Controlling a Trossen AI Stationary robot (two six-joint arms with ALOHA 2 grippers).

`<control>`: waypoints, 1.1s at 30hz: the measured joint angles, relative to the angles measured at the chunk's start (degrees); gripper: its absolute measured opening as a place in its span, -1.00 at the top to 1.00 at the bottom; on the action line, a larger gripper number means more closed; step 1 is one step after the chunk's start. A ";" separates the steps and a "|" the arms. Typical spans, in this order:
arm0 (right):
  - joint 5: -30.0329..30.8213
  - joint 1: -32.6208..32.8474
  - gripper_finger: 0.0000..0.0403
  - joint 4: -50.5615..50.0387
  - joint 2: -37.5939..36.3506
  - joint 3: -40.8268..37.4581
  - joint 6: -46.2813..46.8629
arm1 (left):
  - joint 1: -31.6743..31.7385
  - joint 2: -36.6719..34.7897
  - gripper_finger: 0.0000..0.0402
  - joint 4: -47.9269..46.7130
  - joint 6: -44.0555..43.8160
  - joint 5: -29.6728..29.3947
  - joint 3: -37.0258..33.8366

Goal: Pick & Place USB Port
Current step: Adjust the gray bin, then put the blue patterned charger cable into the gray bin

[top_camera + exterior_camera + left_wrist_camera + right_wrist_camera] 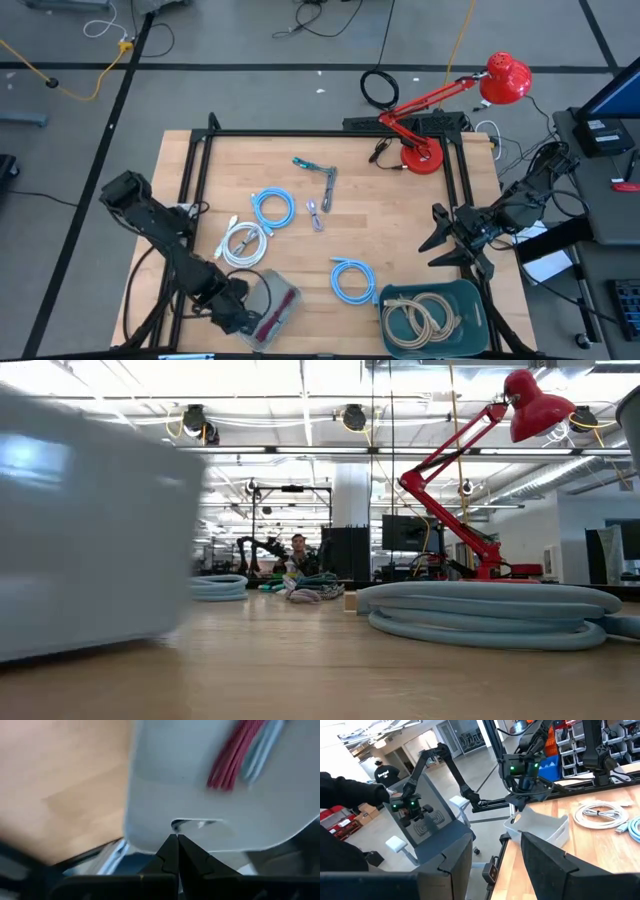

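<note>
Now | left gripper (177, 842) together, pinching clear bin (268, 300) rim at desk (400, 215) edge; right gripper (440, 240) apart, idle | step: shifting bin | next: release; fetch cable (246, 242)

Left tool (243, 318) low at near-left corner of the surface, fingers pressed together. Right tool (437, 240) at right edge, fingers parted, holding nothing.

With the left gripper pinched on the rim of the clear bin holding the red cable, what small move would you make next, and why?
Probably a short drag of the clear bin inward along the table. The left gripper is shut on its rim near the table's front edge, while the white cable and the blue cable lie further in. The right gripper waits open at the right edge.
</note>
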 joint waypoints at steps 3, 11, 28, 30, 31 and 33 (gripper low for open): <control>0.06 -0.02 0.18 0.00 0.00 0.00 -0.30 | -1.25 0.01 1.00 -4.46 -0.40 2.79 0.00; 0.06 -0.71 0.18 0.02 0.11 0.00 -1.06 | -1.27 0.04 1.00 -11.03 -2.03 2.96 0.00; 0.08 -1.68 0.18 0.04 1.51 0.00 -1.04 | 14.64 -5.31 1.00 -8.21 14.88 -15.97 0.04; 0.08 -1.68 0.18 0.11 1.88 0.00 -1.04 | 19.17 -5.32 1.00 -6.77 19.41 -16.69 0.05; 0.08 -1.68 0.18 0.13 2.06 0.00 -1.04 | 21.34 -5.31 1.00 -6.45 21.48 -17.31 0.05; 0.07 -1.68 0.18 0.43 2.44 0.00 -0.43 | 25.92 -5.31 1.00 -6.41 24.36 -18.75 0.07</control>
